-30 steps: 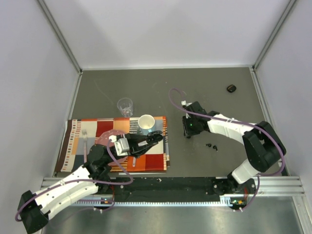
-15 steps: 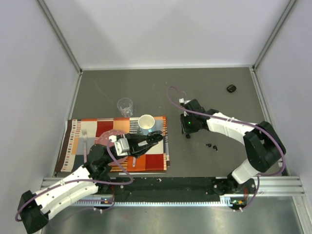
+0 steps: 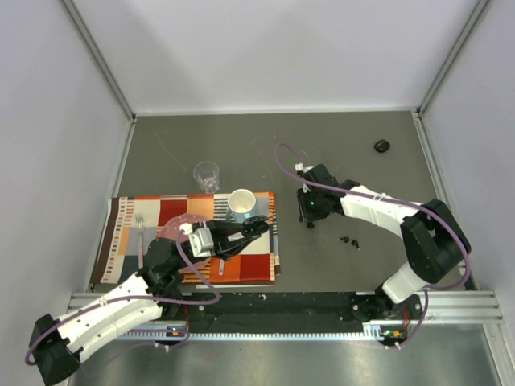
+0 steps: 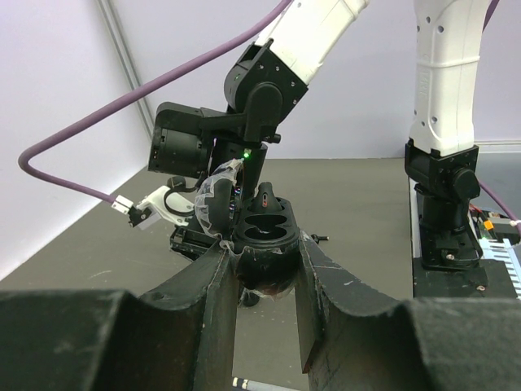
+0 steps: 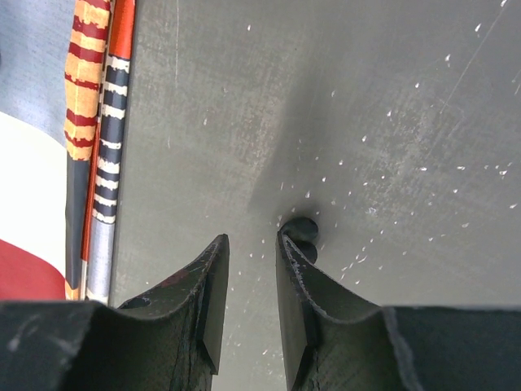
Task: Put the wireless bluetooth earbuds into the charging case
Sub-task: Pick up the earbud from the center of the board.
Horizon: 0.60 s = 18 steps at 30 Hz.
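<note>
The earbud [image 5: 303, 230] I'm after lies on the bare worktop [image 5: 391, 122], right at the tip of one of my right fingers [image 5: 285, 254] and outside the narrow gap between them. Those fingers stand slightly apart with nothing in them. Closing from here would, I think, miss the bud or flick it away, since something that small and round rolls at a nudge. I would want to shift sideways and straddle it first. Two more earbuds [image 3: 349, 241] lie near, toward my right arm's base, and a careless sweep could scatter them.

My left fingers [image 4: 221, 281] pinch the charging case [image 4: 264, 232] by its sides, open, one well empty and an earbud in the other, over the placemat [image 3: 161, 213] with the mug [image 3: 241, 203] just beside. The grip sits low on the case, so a bud pressed in off-centre could twist it or tip it out.

I cannot tell whether the bud actually touches my finger, or which way up it lies. The fourth bud sits in the charging case. The small dark case [image 3: 381, 145] by the far right wall is too small to read as open or closed.
</note>
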Each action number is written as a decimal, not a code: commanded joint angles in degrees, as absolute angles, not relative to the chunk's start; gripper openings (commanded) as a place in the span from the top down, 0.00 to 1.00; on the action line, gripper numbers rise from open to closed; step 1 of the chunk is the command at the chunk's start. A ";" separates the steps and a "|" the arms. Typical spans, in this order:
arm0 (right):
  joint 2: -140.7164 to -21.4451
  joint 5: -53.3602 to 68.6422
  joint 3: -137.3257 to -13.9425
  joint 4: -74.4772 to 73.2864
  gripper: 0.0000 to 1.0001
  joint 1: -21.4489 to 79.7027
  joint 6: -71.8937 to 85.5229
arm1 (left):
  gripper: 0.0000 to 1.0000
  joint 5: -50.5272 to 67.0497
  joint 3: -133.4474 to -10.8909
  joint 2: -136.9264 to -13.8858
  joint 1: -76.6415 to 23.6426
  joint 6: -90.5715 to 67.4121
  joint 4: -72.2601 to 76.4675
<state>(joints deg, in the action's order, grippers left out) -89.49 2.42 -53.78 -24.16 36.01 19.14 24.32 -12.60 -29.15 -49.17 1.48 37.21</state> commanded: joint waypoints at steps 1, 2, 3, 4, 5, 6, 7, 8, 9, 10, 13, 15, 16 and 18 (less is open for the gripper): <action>-90.61 1.58 -54.58 -24.35 0.70 36.74 19.51 | 1.00 23.38 -12.39 -28.65 -49.31 1.76 38.76; -90.70 1.58 -54.58 -24.43 0.70 36.74 19.60 | 1.00 23.38 -12.39 -28.74 -49.31 1.76 38.67; -90.88 1.58 -54.49 -24.43 0.70 36.65 19.51 | 1.00 23.29 -12.39 -28.57 -49.22 1.76 38.67; -91.05 1.58 -54.49 -24.52 0.70 36.74 19.60 | 1.00 23.38 -12.31 -28.48 -49.22 1.67 38.67; -91.14 1.50 -54.49 -24.43 0.70 36.74 19.60 | 1.00 23.38 -12.22 -28.39 -49.31 1.76 38.67; -91.40 1.41 -54.41 -24.43 0.70 36.74 19.51 | 1.00 23.29 -12.22 -28.39 -49.31 1.67 38.67; -91.49 1.32 -54.40 -24.43 0.70 36.65 19.60 | 1.00 23.20 -12.22 -28.39 -49.31 1.67 38.67; -91.58 0.97 -54.40 -24.43 0.70 36.74 19.60 | 1.00 23.29 -12.22 -28.39 -49.22 1.67 38.67; -91.84 0.88 -54.32 -24.52 0.70 36.74 19.69 | 1.00 23.29 -12.22 -28.39 -49.22 1.67 38.67; -91.93 0.70 -54.32 -24.52 0.70 36.74 19.60 | 1.00 23.29 -12.22 -28.39 -49.31 1.58 38.67; -92.46 0.18 -54.32 -24.87 0.70 36.74 19.78 | 1.00 23.20 -12.13 -28.39 -49.31 1.67 38.58; -92.55 0.18 -54.40 -25.05 0.70 36.74 19.78 | 1.00 23.29 -12.13 -28.13 -49.31 1.67 38.50; -92.64 -1.13 -54.40 -25.05 0.70 36.74 19.78 | 1.00 23.20 -12.04 -28.04 -49.22 1.67 38.41; -92.64 -1.40 -54.58 -25.05 0.70 36.74 19.69 | 1.00 23.03 -11.95 -27.86 -49.31 1.67 38.32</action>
